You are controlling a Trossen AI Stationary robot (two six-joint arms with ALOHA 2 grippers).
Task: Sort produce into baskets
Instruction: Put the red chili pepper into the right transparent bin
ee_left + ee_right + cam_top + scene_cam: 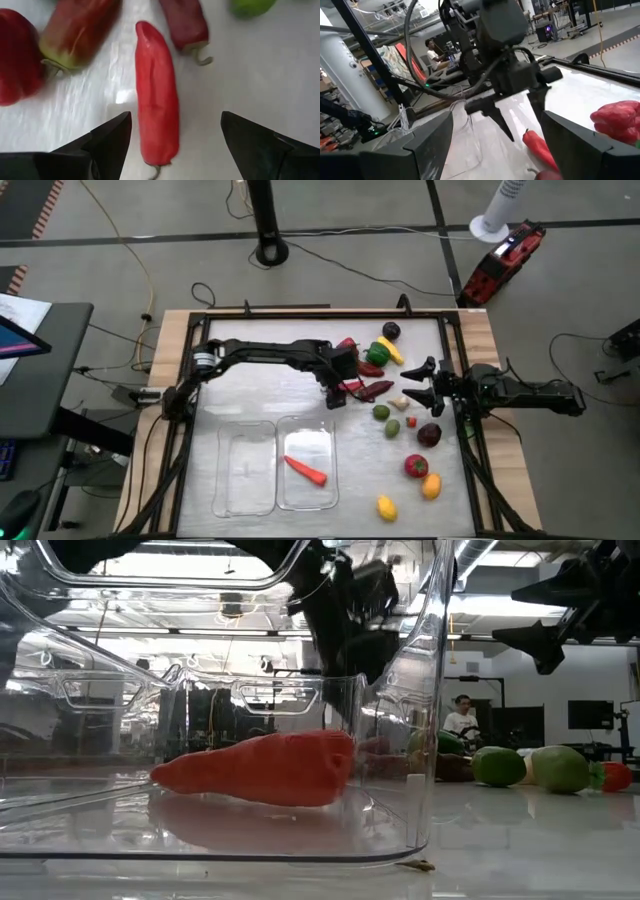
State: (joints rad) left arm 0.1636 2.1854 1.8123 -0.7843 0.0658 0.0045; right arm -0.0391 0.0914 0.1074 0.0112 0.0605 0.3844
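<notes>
The left gripper stands with its jaws spread wide, one dark finger on each side of a red chilli and neither touching it; from the right wrist view the same gripper points straight down at the table, its tips just above the chilli's near end. The chilli lies flat, its long axis running from between the fingers away from the wrist, stem end nearest the jaws. Behind the jaws the left arm reaches in from the left edge across the far half of the table, wrist bent down. Close around the chilli lie a darker chilli, a red-and-green pepper and a red pepper. Nearer me, the right-hand basket holds an orange carrot lying slantwise; the left basket sits beside it. The right gripper waits at the right side, jaws open and holding nothing, pointing left toward the scattered produce.
</notes>
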